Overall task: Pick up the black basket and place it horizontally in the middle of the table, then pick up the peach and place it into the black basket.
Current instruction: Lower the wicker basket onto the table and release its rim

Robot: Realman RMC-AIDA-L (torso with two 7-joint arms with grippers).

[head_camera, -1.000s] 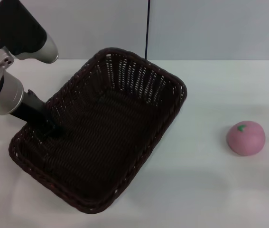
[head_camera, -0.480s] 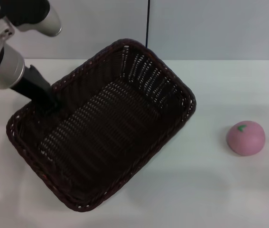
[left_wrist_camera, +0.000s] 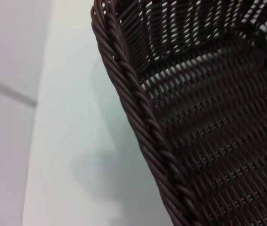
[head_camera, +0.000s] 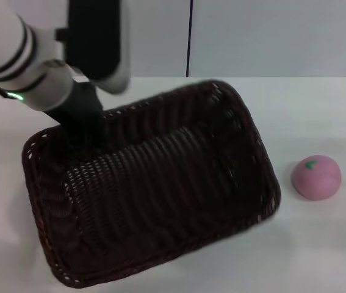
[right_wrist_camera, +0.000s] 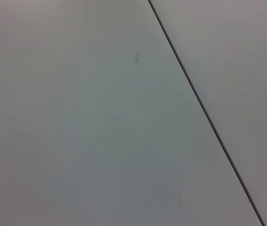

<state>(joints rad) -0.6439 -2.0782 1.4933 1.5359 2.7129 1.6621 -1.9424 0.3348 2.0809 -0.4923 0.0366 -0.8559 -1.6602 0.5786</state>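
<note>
The black basket [head_camera: 264, 183] is a large dark woven basket lying almost crosswise on the white table [head_camera: 319, 110], its long side only slightly slanted. My left gripper [head_camera: 86, 125] is shut on its far left rim, with the arm reaching down from the upper left. The left wrist view shows the braided rim [left_wrist_camera: 142, 117] and the woven inside close up, with the table [left_wrist_camera: 72, 117] beside it. The peach [head_camera: 316, 177], pink with a green mark on top, sits on the table to the right of the basket, apart from it. The basket holds nothing. My right gripper is out of view.
A grey wall with a dark vertical seam [head_camera: 189, 36] stands behind the table. The right wrist view shows only a plain grey surface with a dark line [right_wrist_camera: 204, 113].
My left arm has swung right and towards the back, turning the basket from a diagonal lie to nearly crosswise and shifting it right. The peach has not moved.
</note>
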